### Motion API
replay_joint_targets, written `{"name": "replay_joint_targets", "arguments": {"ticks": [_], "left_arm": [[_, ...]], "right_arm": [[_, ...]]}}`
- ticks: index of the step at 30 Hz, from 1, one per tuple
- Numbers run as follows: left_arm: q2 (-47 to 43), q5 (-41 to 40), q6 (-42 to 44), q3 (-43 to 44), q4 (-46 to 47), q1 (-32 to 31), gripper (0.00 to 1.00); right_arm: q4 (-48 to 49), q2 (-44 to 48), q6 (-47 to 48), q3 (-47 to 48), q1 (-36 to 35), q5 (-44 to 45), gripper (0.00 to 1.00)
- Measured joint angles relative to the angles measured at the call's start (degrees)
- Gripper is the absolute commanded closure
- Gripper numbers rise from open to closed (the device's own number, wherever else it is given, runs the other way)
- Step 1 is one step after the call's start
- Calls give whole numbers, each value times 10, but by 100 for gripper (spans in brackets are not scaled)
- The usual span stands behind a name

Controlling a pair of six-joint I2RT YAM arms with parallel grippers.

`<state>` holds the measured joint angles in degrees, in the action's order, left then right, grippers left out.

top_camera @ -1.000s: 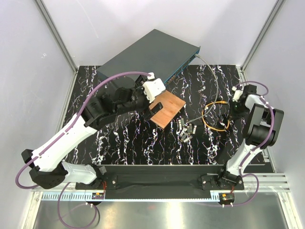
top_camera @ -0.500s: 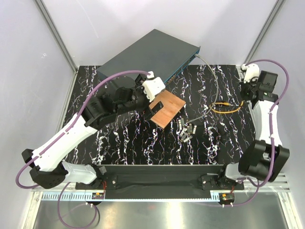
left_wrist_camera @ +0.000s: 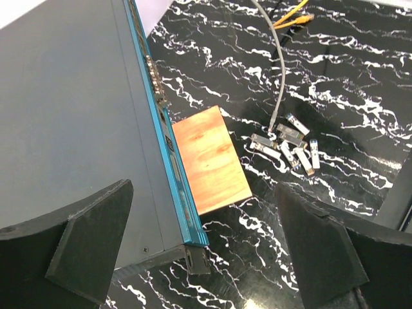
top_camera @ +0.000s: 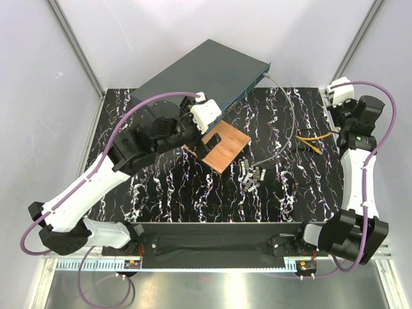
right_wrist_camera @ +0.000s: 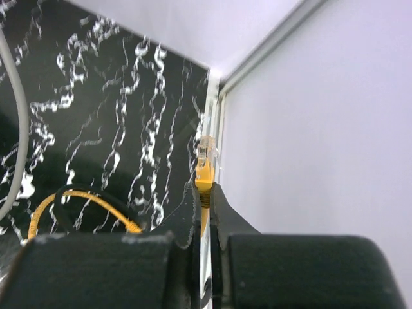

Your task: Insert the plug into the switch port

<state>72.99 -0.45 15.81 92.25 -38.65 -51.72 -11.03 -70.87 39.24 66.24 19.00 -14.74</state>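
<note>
Marbled table point(top_camera: 161, 193) | switch point(top_camera: 206, 71) 1; board point(top_camera: 225, 147) 1; plug point(right_wrist_camera: 206, 158) 1

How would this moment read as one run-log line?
right gripper: shut on plug, away from switch | left gripper: open above switch front edge | plug: not yet inserted

Lab test cell: white panel walls point(top_camera: 38, 64), aluminium framing point(top_camera: 74, 48).
</note>
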Motion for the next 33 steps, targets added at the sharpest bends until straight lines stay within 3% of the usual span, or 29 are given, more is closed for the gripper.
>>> {"name": "replay_joint_targets", "arguments": {"ticks": [11,16,22,28,33], "left_arm": [[-9,3,-7,-6,31,0,1],[-22,5,-7,-23,38,0,1],[-23,7,-7,-24,38,0,1],[-23,7,-7,-24,39,0,1],[-25,7,-7,-24,44,0,1]], "right_arm": [[8,17,25,52,0,-94,100],[-11,44,92,-42,-3,-106,100],[-60,-55,125,-100,5,-60,100],[-90,-116,79,41,16,-37,100],[-54,-85,24,164,18,-70,100]]}}
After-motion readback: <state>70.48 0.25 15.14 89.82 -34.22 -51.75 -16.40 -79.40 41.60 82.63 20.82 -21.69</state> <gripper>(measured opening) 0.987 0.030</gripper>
